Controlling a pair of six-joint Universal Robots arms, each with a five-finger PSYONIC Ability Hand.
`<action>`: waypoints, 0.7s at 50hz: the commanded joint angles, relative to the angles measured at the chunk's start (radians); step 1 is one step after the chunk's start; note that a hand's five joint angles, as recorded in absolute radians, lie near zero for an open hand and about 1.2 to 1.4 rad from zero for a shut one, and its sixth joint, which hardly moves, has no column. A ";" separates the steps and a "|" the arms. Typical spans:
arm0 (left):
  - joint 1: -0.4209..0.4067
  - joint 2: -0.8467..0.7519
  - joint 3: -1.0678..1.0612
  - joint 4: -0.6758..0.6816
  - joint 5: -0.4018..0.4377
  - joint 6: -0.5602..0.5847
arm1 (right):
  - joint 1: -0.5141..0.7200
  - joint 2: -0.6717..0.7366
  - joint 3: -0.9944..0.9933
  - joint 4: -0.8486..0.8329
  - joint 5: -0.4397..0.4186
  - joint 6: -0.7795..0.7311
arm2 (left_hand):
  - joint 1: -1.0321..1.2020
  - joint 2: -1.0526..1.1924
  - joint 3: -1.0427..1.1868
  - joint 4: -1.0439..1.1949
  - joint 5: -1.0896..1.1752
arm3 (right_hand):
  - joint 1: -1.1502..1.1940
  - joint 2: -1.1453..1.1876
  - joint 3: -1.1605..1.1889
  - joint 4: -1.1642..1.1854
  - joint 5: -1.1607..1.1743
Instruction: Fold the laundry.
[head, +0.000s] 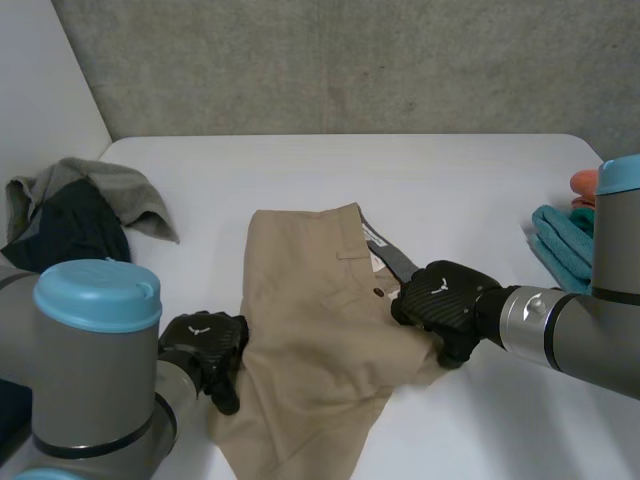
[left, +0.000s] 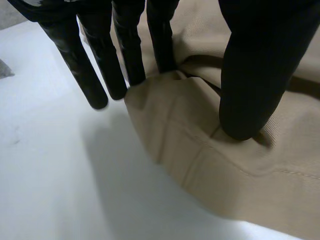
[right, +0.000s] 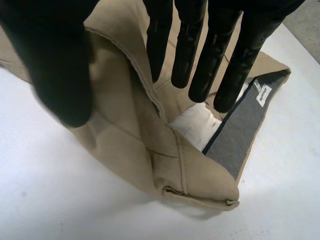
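Tan pants (head: 310, 330) lie rumpled mid-desk (head: 400, 170), waistband toward the far side; left hand (head: 205, 345) nips the left edge betw thumb and straight fingers; right hand (head: 440, 300) pinches a raised ridge by the waistband the same way. Imo the risk: both grips look shallow, so on a lift one side could slip & the fold goes crooked; right wrist cam gives the grey lining and label (right: 263, 95) up close, head cam gives the overall layout.
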 joint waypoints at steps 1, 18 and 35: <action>0.005 -0.062 0.050 0.025 -0.010 0.000 | -0.008 -0.004 0.006 0.000 0.000 0.003 | 0.673 0.680 0.689 0.688 0.689 | 0.760 0.661 0.663 0.664 0.685; 0.091 0.026 0.342 0.028 -0.002 0.019 | -0.008 -0.188 -0.093 0.006 -0.011 0.256 | 0.753 0.760 0.769 0.768 0.769 | 0.760 0.661 0.663 0.664 0.685; 0.138 -0.108 0.615 0.077 0.018 0.033 | 0.047 -0.202 -0.218 -0.012 0.016 0.424 | 0.753 0.760 0.769 0.768 0.769 | 0.760 0.661 0.663 0.664 0.685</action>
